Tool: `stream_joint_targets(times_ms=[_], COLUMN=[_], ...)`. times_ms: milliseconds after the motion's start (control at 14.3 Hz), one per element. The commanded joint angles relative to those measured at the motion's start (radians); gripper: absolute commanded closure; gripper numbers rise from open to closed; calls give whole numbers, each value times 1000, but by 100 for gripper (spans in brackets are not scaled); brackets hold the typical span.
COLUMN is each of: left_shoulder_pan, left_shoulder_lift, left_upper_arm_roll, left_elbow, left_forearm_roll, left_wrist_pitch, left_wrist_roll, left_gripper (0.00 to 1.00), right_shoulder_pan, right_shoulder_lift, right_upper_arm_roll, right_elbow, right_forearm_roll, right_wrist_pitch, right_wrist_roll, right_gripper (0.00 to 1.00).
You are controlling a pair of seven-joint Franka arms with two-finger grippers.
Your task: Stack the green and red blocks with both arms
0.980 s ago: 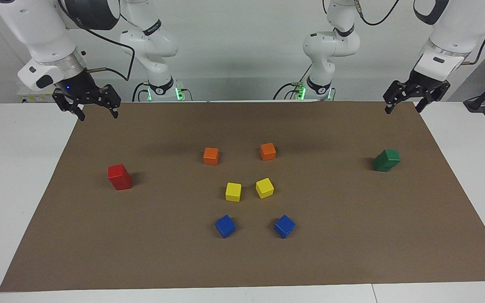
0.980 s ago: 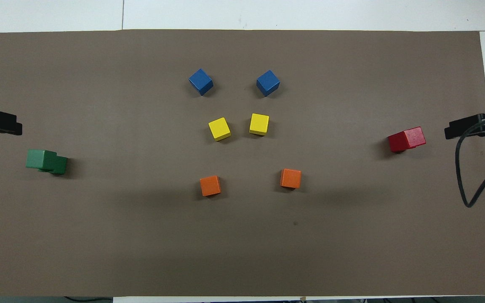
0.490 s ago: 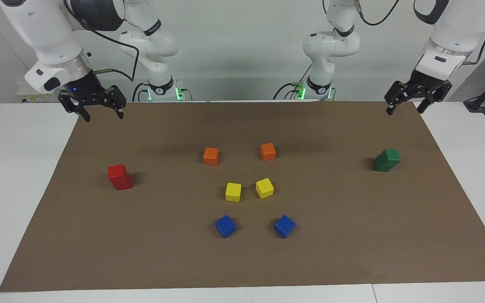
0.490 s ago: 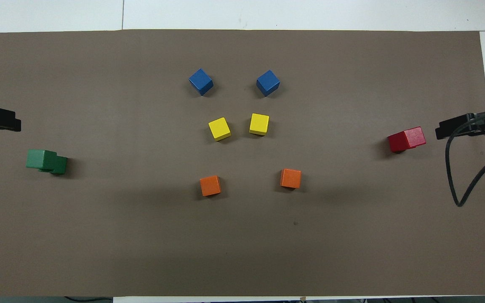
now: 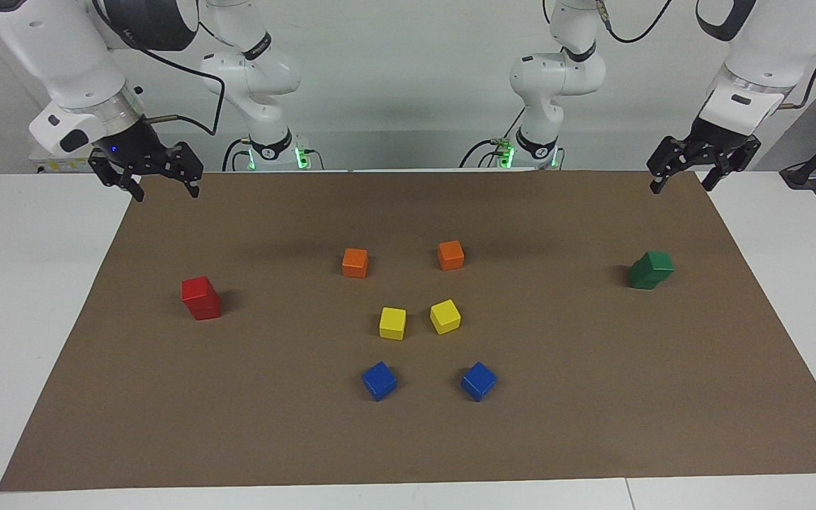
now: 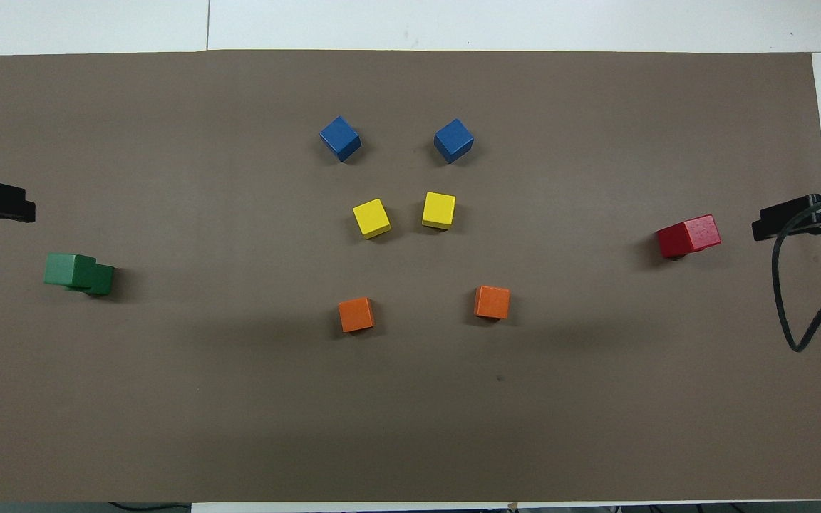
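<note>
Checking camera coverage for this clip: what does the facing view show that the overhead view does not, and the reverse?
Facing only: much of both arms, the open right gripper and left gripper raised, and each stack's height. Overhead only: how the upper green cube sits offset on the lower. Both: red stack toward the right arm's end, green stack toward the left arm's, with orange, yellow and blue cubes between them.

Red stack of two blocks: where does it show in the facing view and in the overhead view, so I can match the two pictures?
Facing view: the red stack stands on the brown mat toward the right arm's end, at the picture's left.
Overhead view: the red stack is at the picture's right.
Shared landmark: the two yellow blocks at the mat's middle.
</note>
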Motion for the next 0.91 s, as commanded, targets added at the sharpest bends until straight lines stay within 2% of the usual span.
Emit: stream_joint_targets(times_ms=[0, 350, 840], left_shoulder_pan=[-8, -7, -8], left_shoulder_lift=[-23, -24, -24], left_upper_arm_roll=[11, 11, 11], left_elbow=[-29, -29, -29], left_forearm_roll=[-11, -11, -11], left_wrist_pitch=[23, 26, 24], left_wrist_roll=[-9, -7, -7], left_gripper=[0, 0, 0], right_shoulder_pan=[-6, -6, -9], right_shoulder_lift=[5, 5, 5], right_upper_arm_roll=[1, 0, -2], right_elbow=[10, 10, 10], right_forearm_roll=[7, -45, -45], right_wrist_pitch=[-20, -17, -19], right_wrist_roll=[19, 17, 17], right_gripper=[0, 0, 0])
